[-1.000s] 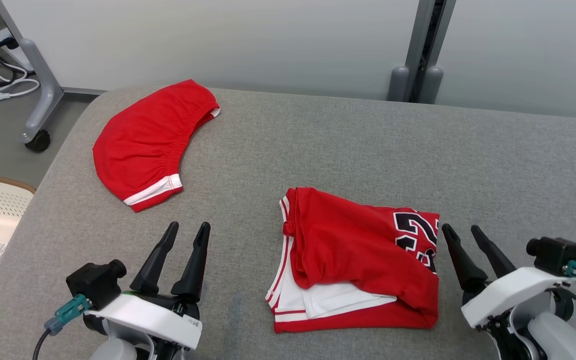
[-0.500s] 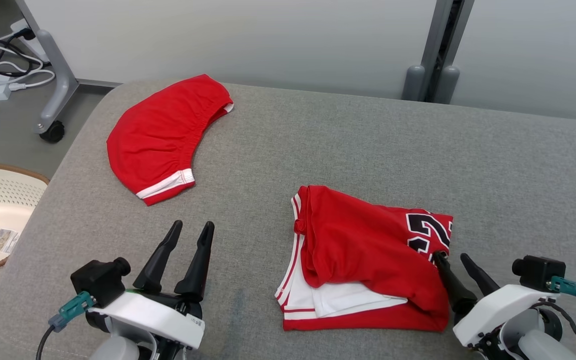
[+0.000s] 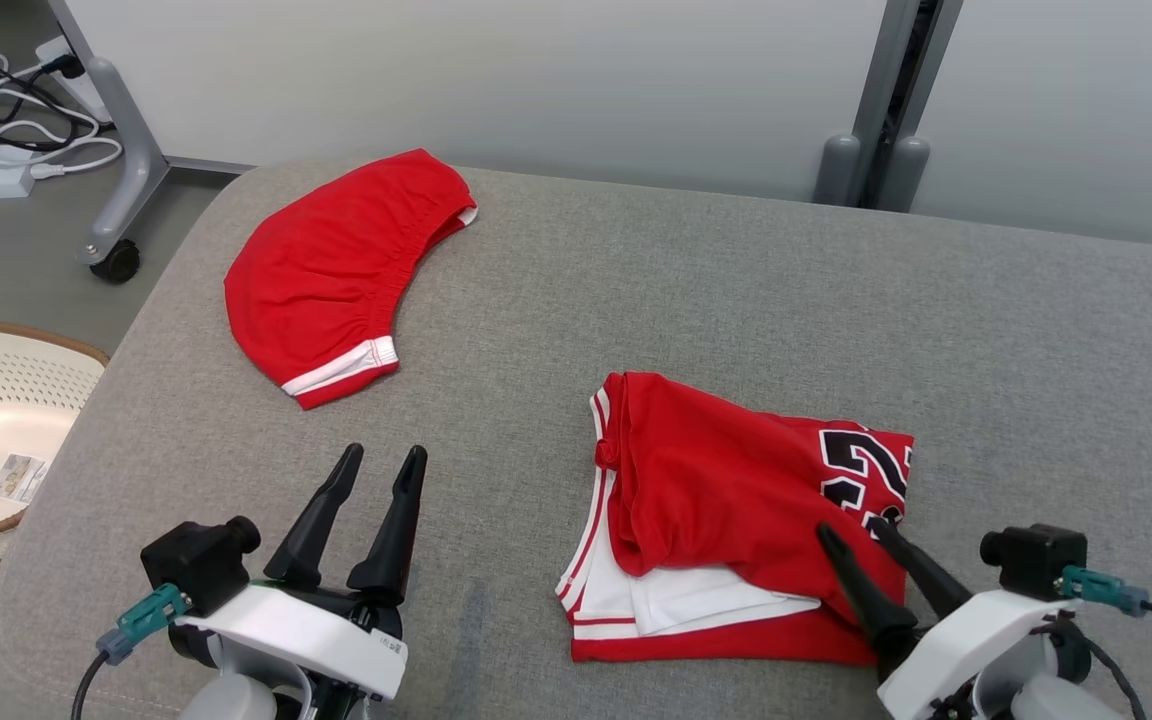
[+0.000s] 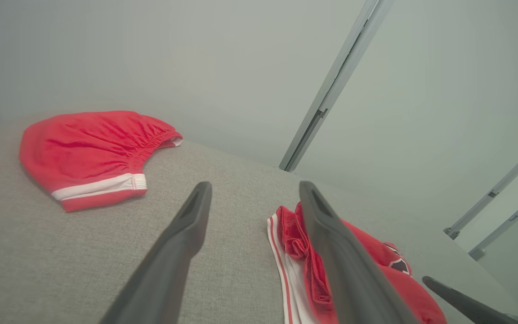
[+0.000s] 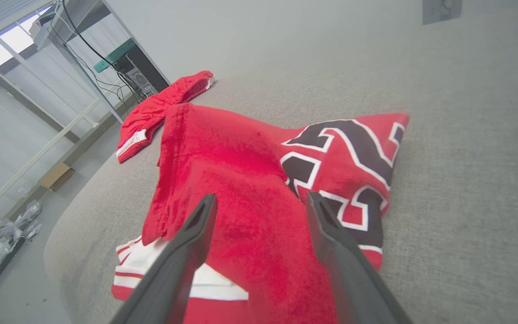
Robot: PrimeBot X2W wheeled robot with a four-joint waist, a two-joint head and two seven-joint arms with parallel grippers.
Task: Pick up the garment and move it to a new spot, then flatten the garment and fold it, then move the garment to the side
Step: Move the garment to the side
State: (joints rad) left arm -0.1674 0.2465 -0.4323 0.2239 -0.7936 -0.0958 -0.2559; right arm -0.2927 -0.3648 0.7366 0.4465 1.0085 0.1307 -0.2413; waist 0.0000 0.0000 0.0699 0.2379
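My left gripper has two long, tapering matt black fingers set in a glossy white wrist shell. Beside the shell I see a boxy black camera, fed by a teal plug on a dark cable. My right gripper matches it part for part.
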